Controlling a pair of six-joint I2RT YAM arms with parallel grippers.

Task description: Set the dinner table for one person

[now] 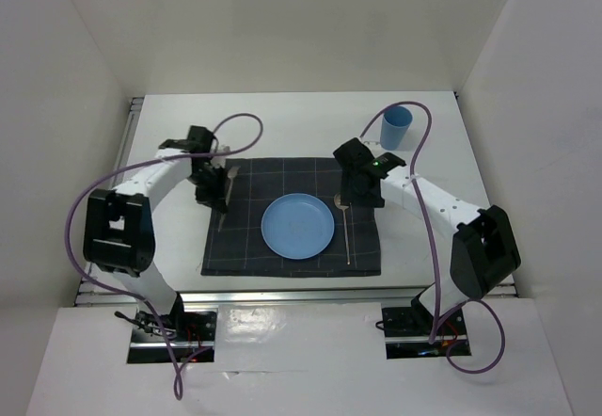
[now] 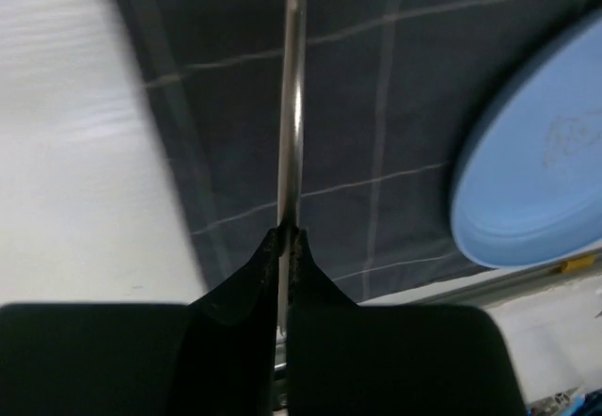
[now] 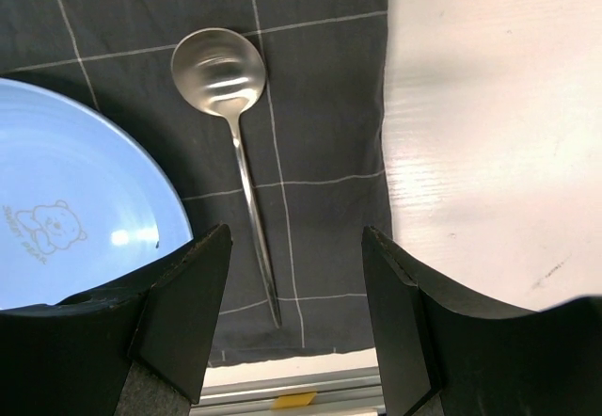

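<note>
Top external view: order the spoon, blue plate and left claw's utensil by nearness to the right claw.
1. Spoon, just under the right claw.
2. Blue plate, to its left.
3. Utensil, in the left claw, far left.

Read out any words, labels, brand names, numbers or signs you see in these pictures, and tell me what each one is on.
No text here can be read.
Blue plate: a printed bear with tiny marks beside it, perhaps lettering, too small to read.
Blue cup, spoon, checked cloth mat, and the metal utensil in the left gripper: no lettering shows.
</note>
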